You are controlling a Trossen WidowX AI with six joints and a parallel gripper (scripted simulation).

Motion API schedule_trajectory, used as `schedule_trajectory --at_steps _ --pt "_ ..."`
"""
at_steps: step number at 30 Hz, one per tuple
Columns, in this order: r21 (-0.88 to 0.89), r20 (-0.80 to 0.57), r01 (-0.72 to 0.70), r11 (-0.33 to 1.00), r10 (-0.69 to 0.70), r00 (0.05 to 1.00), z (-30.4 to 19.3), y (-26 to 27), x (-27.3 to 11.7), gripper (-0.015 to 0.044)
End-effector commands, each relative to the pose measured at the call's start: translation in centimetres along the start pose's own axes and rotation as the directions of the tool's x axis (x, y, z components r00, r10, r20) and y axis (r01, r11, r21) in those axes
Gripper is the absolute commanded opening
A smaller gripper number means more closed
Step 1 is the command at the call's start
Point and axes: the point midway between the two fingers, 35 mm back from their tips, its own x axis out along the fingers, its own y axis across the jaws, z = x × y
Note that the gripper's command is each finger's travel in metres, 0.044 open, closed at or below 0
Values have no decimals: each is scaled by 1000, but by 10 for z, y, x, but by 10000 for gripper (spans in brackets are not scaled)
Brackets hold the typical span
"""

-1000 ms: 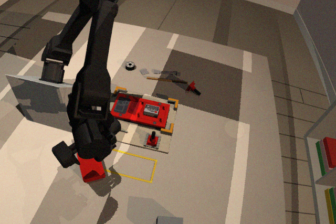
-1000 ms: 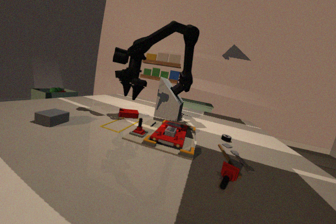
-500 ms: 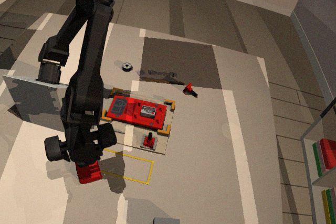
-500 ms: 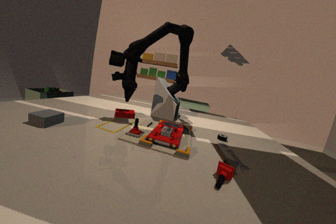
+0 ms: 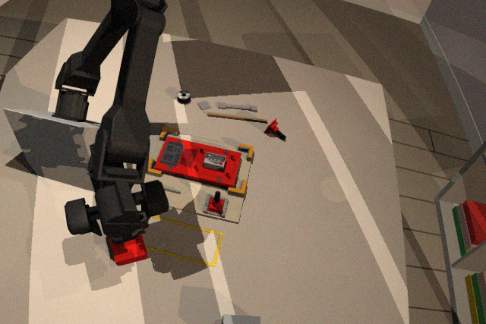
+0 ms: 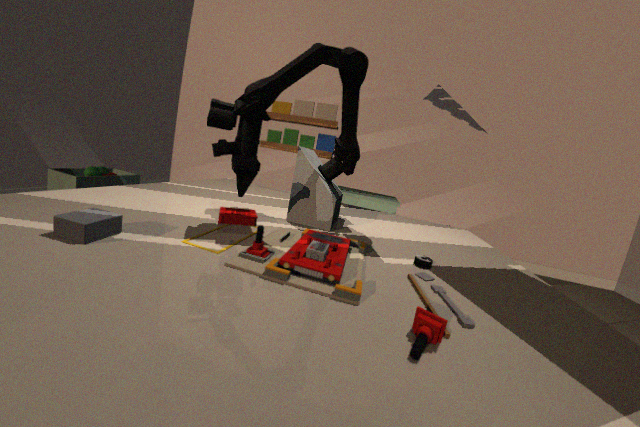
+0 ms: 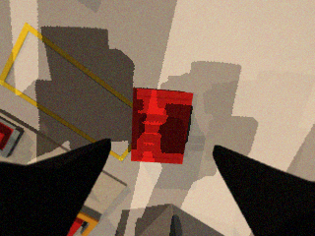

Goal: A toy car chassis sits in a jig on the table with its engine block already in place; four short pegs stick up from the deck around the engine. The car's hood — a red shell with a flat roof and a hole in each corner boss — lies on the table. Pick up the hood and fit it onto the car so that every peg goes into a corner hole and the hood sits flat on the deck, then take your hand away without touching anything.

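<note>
The approach to the pick-up is in hand: the black two-fingered hand (image 7: 159, 189) hangs above the red rectangular hood shell (image 7: 161, 126), fingers spread wide with nothing between them. In the wrist view the hood lies on the pale counter (image 7: 256, 44) at frame centre, just beside a corner of the yellow outlined rectangle (image 7: 30, 86), its long axis running roughly top to bottom. The fingers flank its longer sides, so the next move probably calls for a straight descent, then closing across the short width.
</note>
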Motion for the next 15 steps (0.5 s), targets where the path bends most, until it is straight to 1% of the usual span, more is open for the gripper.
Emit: schedule_trajectory --at_steps 1,15 --pt "8 -10 -1 1000 1 1000 -2 -1 6 440" --pt "8 -10 -1 1000 1 1000 -2 0 15 440"
